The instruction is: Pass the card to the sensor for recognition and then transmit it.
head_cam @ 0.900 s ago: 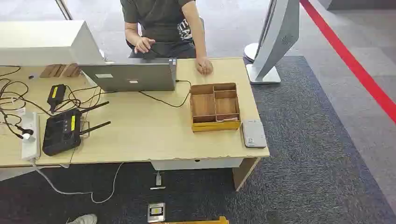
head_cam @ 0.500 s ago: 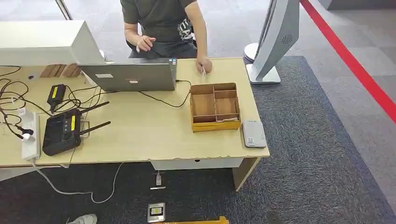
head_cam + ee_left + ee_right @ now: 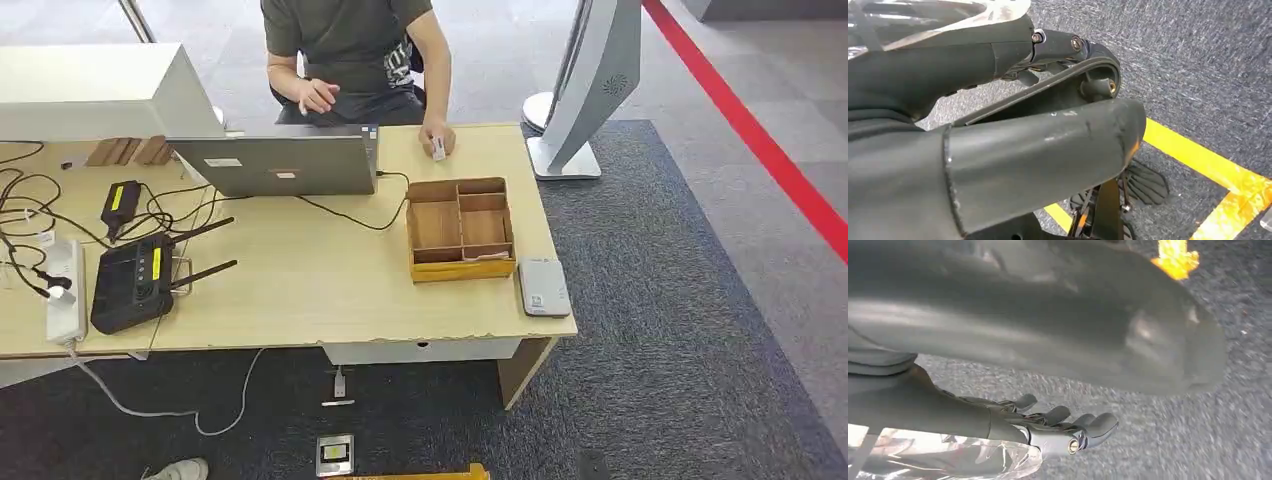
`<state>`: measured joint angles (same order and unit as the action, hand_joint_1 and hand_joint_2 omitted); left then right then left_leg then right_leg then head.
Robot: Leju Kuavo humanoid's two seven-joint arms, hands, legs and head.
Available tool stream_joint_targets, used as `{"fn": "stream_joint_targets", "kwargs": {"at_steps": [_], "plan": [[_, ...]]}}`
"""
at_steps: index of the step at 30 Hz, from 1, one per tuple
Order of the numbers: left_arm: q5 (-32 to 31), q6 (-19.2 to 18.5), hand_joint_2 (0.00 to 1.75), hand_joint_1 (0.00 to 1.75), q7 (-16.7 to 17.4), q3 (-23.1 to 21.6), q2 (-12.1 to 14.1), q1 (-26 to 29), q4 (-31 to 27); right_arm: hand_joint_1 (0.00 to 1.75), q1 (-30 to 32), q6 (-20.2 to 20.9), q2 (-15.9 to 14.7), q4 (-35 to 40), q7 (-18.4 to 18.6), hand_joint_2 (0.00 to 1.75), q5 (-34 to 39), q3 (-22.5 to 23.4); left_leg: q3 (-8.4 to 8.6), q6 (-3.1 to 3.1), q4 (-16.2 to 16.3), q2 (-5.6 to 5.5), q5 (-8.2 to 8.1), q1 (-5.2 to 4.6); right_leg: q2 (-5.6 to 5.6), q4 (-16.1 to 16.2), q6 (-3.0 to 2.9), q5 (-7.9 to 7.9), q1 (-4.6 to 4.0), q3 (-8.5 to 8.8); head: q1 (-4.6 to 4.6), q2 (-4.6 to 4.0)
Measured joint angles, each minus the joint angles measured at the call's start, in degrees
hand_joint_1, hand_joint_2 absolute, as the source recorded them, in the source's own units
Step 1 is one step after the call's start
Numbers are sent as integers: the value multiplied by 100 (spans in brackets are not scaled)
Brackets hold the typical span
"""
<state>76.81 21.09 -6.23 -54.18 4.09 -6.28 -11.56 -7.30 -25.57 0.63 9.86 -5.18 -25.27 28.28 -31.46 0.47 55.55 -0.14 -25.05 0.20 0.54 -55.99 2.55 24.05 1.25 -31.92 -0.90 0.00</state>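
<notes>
A: Right hand hangs over the grey carpet, fingers loosely curled but apart, nothing in them. Left hand also hangs above the carpet; its thumb and dark fingers hold nothing that I can see, but spread or curled I cannot tell from that close.

B: Card?

A: The card is with the person seated behind the table. One of the person's hands pinches it, small and white, at the far edge of the tabletop. The other is raised behind the laptop.

B: Sensor?

A: A flat white reader lies at the near right corner of the table, just beside the wooden tray. The tray has yellow edging and several compartments; it sits between the card and the reader.

B: Anything else on the table?

A: The laptop is open with its back to us, a black cable running from it toward the tray. On the left are a black router with antennas, a white power strip, a small black box with a yellow label and tangled wires. A white case stands at the far left, wooden blocks beside it.

B: Around the table?

A: A white stand rises just past the far right corner. A red floor stripe runs behind it.
</notes>
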Motion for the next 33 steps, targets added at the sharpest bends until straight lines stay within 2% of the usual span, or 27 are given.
{"fn": "stream_joint_targets", "kwargs": {"at_steps": [6,10,11,16,21,25,26,29,30,33], "plan": [[85,2,0,0,-50,0,-9,0,0,0,-1,-420,-20,55,-536,0,372,7,0,0,0,0,0,0,0,0,0,0,0,0,0,0],[92,2,0,0,-59,2,-31,1,0,0,-2,-477,-42,105,-897,0,626,11,0,0,0,0,0,0,0,0,0,0,0,1,0,0],[90,2,0,0,-61,2,-33,1,0,0,1,-475,-46,120,-1000,175,680,13,0,0,0,0,0,0,0,0,0,0,0,1,0,0],[83,-20,0,0,-68,0,-44,2,0,0,4,-466,-72,234,-1517,175,977,13,1,0,0,0,0,0,0,0,0,0,0,0,0,0],[48,-68,0,0,-77,0,-42,2,0,0,17,-389,-271,357,-1753,175,1133,13,0,0,0,0,0,-1,0,0,0,0,1,1,-2,0],[31,-70,0,0,-96,0,-37,1,0,0,94,-468,-308,558,-1900,175,1330,-4,1,0,1,0,0,-1,0,1,0,0,1,1,0,0],[28,-78,0,0,-101,0,-33,0,0,0,176,-535,-284,699,-1791,175,1466,-72,2,0,1,-2,0,-1,1,1,0,2,1,2,0,0],[22,-90,0,0,-101,0,-15,9,0,0,650,-1046,-293,1488,-895,175,2279,-554,0,0,-1,-19,-1,-1,20,-2,-4,11,0,15,0,0],[17,-94,0,0,-96,0,-9,17,0,0,815,-1254,-332,1754,-710,175,2589,-790,-1,-4,-2,-18,-4,-1,19,-4,-7,13,-1,15,-2,0],[4,-109,0,0,-77,-4,9,12,0,0,1132,-1406,-431,2414,-641,175,2776,-1397,9,-19,-5,3,-19,0,-1,-4,-19,18,-2,14,0,0]]}}
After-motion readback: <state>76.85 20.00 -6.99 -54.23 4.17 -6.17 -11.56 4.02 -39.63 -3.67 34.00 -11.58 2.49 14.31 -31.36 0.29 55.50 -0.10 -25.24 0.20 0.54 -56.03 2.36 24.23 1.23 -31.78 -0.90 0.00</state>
